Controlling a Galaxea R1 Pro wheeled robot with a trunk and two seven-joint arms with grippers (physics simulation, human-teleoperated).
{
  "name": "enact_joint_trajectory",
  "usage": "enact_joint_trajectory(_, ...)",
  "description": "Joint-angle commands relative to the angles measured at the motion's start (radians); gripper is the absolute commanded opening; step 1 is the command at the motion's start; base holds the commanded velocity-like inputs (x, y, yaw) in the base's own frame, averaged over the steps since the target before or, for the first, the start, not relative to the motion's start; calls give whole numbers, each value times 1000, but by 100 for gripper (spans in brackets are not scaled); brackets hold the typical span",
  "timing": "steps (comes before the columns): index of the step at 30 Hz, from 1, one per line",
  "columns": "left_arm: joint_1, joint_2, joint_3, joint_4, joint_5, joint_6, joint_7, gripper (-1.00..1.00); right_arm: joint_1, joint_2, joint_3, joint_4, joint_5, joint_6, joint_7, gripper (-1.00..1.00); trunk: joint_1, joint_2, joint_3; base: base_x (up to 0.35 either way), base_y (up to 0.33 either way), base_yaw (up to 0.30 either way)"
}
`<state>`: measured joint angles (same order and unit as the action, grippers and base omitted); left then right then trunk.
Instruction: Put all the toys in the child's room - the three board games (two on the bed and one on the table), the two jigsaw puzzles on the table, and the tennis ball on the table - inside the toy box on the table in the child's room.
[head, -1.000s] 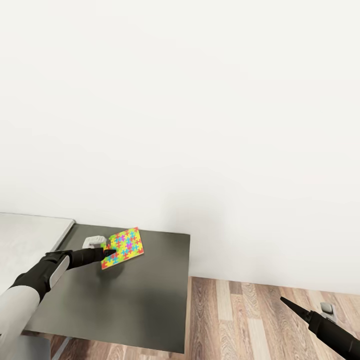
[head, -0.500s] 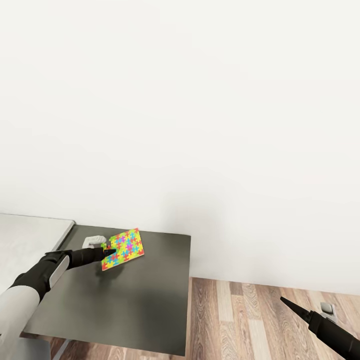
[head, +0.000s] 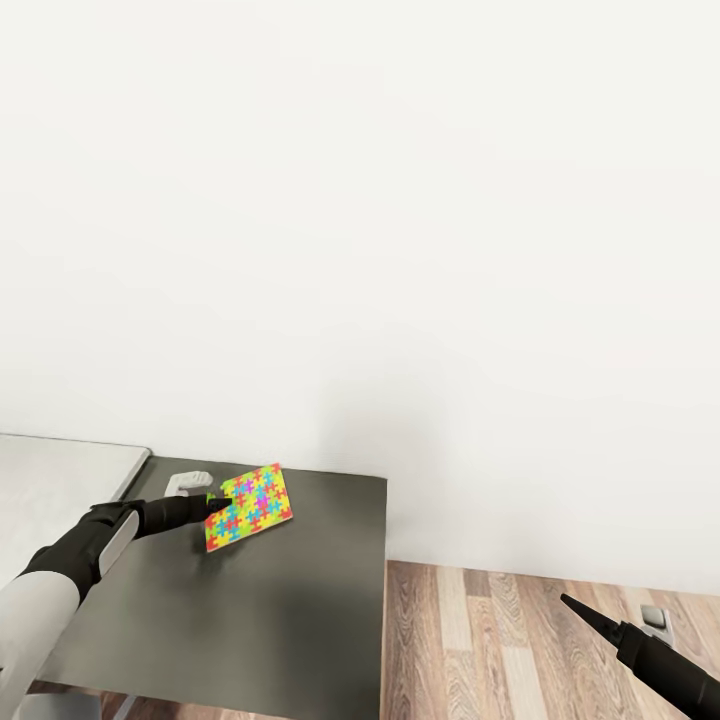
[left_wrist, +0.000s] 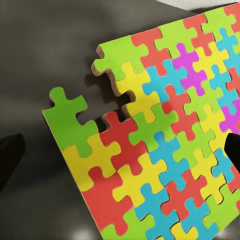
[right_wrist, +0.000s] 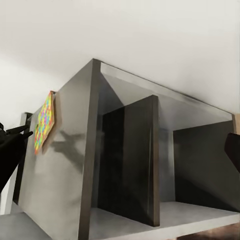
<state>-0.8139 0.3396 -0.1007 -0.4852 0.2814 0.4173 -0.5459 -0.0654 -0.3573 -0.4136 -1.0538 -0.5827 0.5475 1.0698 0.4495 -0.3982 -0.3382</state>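
Observation:
One jigsaw puzzle (head: 252, 506), a flat box of bright interlocking pieces, sits over the lower dark-grey cabinet section (head: 280, 620) of the table, near the wall. My left gripper (head: 218, 503) reaches it from the left and is open. In the left wrist view its dark fingers (left_wrist: 9, 159) stand wide apart on either side of the jigsaw puzzle (left_wrist: 155, 150). The right wrist view shows the jigsaw puzzle (right_wrist: 44, 121) edge-on above the cabinet top, and I cannot tell whether it lies flat. My right gripper (head: 568, 601) hangs open and empty over the floor at the right.
The pale table top (head: 60, 480) runs off to the left. A small white object (head: 188, 483) sits behind the left fingers. The cabinet (right_wrist: 65, 190) has open compartments (right_wrist: 200, 165) on its side. Wood-plank floor (head: 500, 640) with a floor outlet (head: 652, 617) lies to the right, below a white wall.
The whole picture has shifted slightly right and down, so the camera moved. The puzzle and both arms hold nearly the same places.

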Motion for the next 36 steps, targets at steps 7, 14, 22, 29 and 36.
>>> enact_joint_trajectory(7, -1, 1, -5, -1, 10, 8, 1, 100, -1, 0, 1, 0, -6, 8, 1, 100, 1, -2, -2, 65, 72, 0)
enact_joint_trajectory(14, -1, 1, -5, -2, 10, 8, 1, 100, -1, 0, 1, 1, -5, 8, 1, 100, 1, -2, -2, 34, 32, 0)
enact_joint_trajectory(22, -1, 1, -5, -3, 10, 7, 1, 100, -1, 0, 1, 1, -5, 8, 1, 100, 1, -2, -1, 4, 4, -18)
enact_joint_trajectory(29, -1, 1, -6, -3, 10, 8, 1, 100, -1, 0, 1, 2, -5, 8, 1, 100, 1, -2, 5, 11, 1, -133)
enact_joint_trajectory(36, -1, 1, -7, -3, 10, 8, 1, 100, -1, 0, 1, 2, -5, 8, 1, 100, 1, -2, 8, 84, 21, -65)
